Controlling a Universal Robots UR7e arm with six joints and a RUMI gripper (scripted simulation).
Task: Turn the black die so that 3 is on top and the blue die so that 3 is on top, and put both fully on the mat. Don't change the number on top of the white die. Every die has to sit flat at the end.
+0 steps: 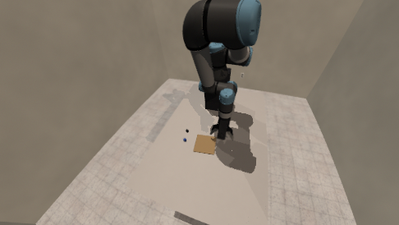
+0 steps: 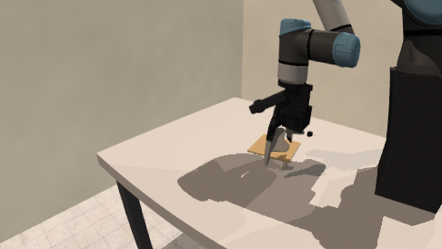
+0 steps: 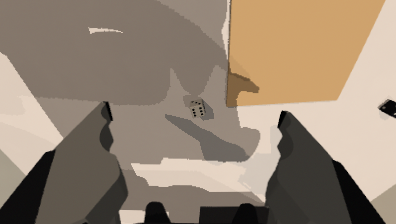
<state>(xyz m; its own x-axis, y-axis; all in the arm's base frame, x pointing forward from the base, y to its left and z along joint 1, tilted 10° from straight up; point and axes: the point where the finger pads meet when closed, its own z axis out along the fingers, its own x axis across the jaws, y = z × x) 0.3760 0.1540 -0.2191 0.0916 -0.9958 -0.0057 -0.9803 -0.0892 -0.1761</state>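
My gripper (image 1: 222, 133) (image 2: 278, 152) (image 3: 197, 107) is open and empty, pointing down above the mat's edge and the white die. The white die (image 2: 285, 165) (image 3: 197, 108) sits off the mat, close to its corner, and lies between the spread fingers in the wrist view. Its face with several black pips shows there, but which face is on top is hard to tell. The black die (image 1: 187, 130) (image 2: 309, 134) (image 3: 388, 108) and the blue die (image 1: 185, 140) lie off the mat on its other side. Their top numbers cannot be read. The mat (image 1: 204, 144) (image 2: 258, 146) (image 3: 300, 50) is orange-tan.
The pale table (image 1: 164, 172) (image 2: 150, 154) carries broad arm shadows, which also cover the area around the white die. The robot's dark base (image 2: 409, 136) stands at the right in the exterior view.
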